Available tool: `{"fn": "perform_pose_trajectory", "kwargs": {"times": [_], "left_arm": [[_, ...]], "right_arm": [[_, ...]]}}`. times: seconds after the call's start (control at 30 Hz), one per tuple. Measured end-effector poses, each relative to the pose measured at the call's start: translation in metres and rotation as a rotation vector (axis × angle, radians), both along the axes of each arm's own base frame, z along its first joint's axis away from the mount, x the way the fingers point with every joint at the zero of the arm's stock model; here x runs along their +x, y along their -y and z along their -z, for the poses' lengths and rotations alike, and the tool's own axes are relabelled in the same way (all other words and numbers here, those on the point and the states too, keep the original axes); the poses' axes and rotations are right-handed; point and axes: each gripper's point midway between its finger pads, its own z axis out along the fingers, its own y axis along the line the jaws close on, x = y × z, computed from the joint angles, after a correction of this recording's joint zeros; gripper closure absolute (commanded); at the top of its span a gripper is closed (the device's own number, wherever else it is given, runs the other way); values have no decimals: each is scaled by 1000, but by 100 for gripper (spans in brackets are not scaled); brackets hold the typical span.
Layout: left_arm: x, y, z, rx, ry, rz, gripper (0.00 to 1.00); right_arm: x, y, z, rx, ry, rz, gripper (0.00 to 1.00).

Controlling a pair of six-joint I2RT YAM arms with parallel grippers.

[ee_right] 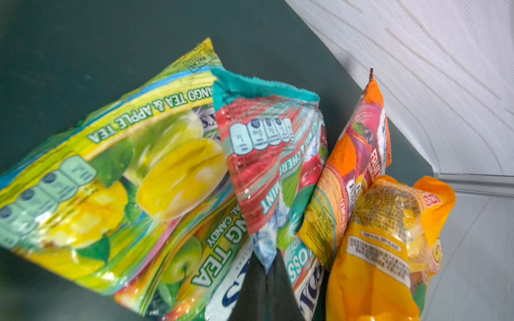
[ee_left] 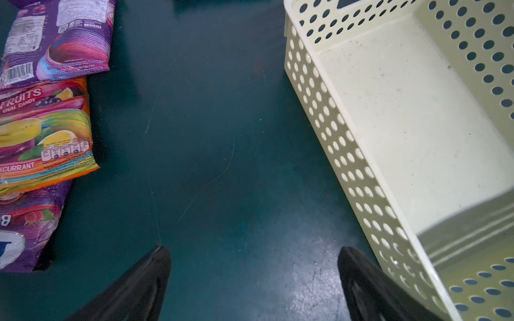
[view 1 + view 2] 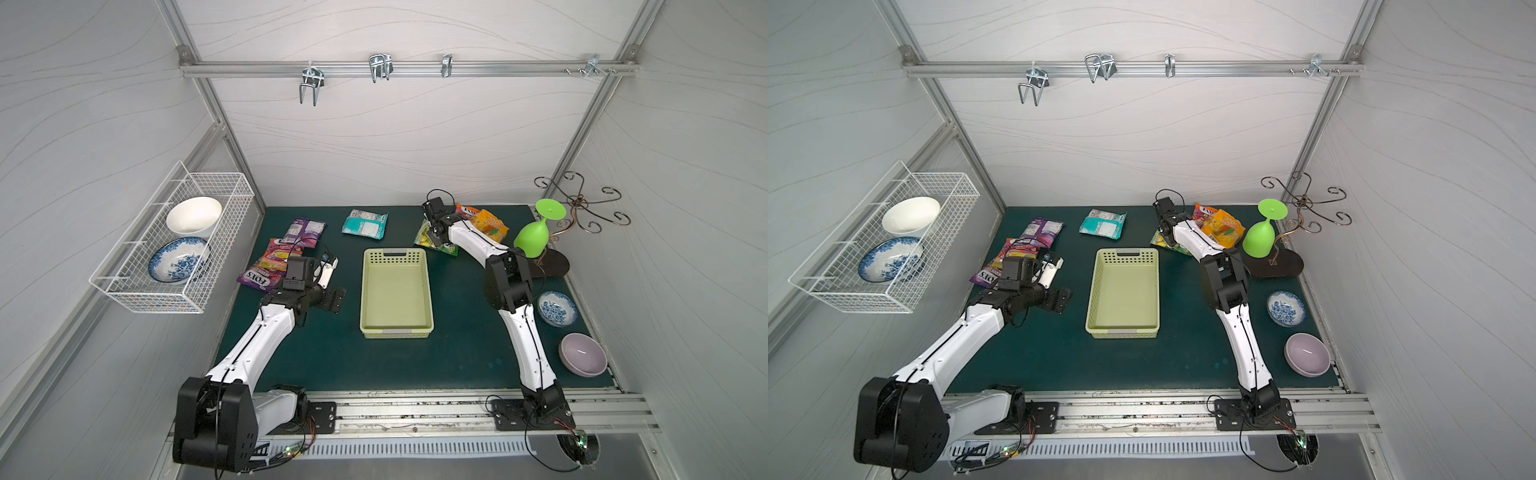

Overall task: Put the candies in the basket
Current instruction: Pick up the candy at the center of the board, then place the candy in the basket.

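Lying flat on the dark green mat, the basket was seen between the two arms as a shallow pale yellow-green tray with a perforated rim, its pale floor in full view. The candies were spread along the far side. A purple bag, a multicoloured fruit bag and a purple FOX'S bag overlapped near the left arm. A teal bag lay alone beyond the basket. A yellow-green tea bag, a red-and-teal mint bag and orange bags were heaped by the right arm. That heap was partly covered by the right arm in both top views. The left gripper was held low over bare mat beside the basket, jaws spread wide. The right gripper was stretched out to the heap, jaws pressed together on the red-and-teal mint bag's lower edge.
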Motion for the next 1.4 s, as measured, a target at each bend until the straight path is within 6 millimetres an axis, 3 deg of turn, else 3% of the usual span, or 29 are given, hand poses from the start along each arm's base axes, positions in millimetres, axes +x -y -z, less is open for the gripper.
{"fn": "perform_pose_trajectory", "kwargs": {"times": [0.3,0.47,0.6,0.73,0.97,1.4], "left_arm": [[5,1,-19,-20,39,-17,1],[8,3,-35,-40,64,-16,1],[5,7,-39,-58,69,0,1],[0,8,-37,-73,48,9,1],[-3,10,-38,-95,41,25,1],[-3,8,-40,-123,42,22,1]], "right_arm": [[-32,-14,-74,54,52,-116,100],[-56,-25,-124,90,116,-208,100],[-79,-35,-151,98,150,-292,100],[-102,-50,-160,116,158,-388,100],[-148,-76,-158,134,132,-572,100],[-217,-143,-148,107,138,-934,100]]}}
